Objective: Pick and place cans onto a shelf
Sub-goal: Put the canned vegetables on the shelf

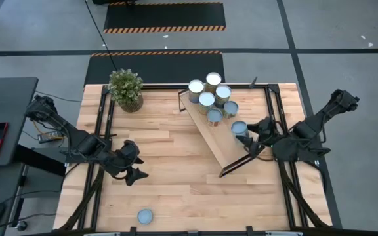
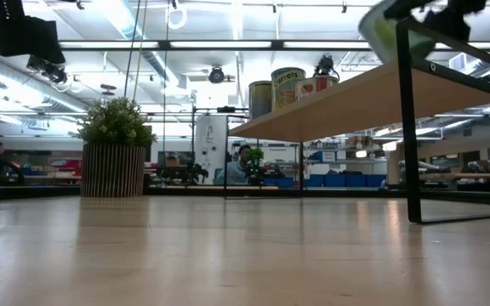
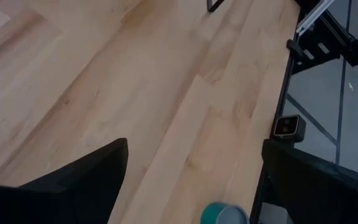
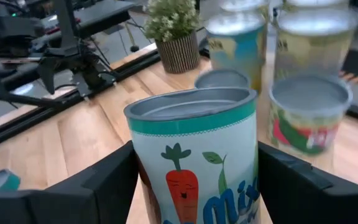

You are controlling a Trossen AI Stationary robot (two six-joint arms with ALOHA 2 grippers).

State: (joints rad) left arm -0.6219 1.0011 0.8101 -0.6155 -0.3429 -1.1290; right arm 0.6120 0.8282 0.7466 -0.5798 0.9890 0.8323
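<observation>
My right gripper [image 1: 245, 136] is shut on a can with a carrot label [image 4: 194, 155], over the near right part of the slanted light-wood shelf [image 1: 216, 145]. Several other cans [image 1: 210, 96] stand upright on the shelf's far end. One more can [image 1: 145, 216] stands on the tabletop by the near edge. My left gripper [image 1: 135, 173] hovers open above the table's left half, and this can [image 3: 224, 214] shows just beyond its fingers. My right gripper pinches the carrot can by its side wall [image 4: 143, 186], one finger [image 4: 104, 183] on each opposite side. The fingers reach in from the table's right, almost level. The can stays upright, top up; in the low view it shows blurred [image 2: 383, 24] above the shelf board.
A potted plant [image 1: 125, 89] stands at the far left of the table. The shelf's black end bracket [image 2: 411, 127] rises at its near end. Bare wood [image 1: 176, 183] lies between the two arms. A small camera [image 3: 287, 126] sits at the table's near edge.
</observation>
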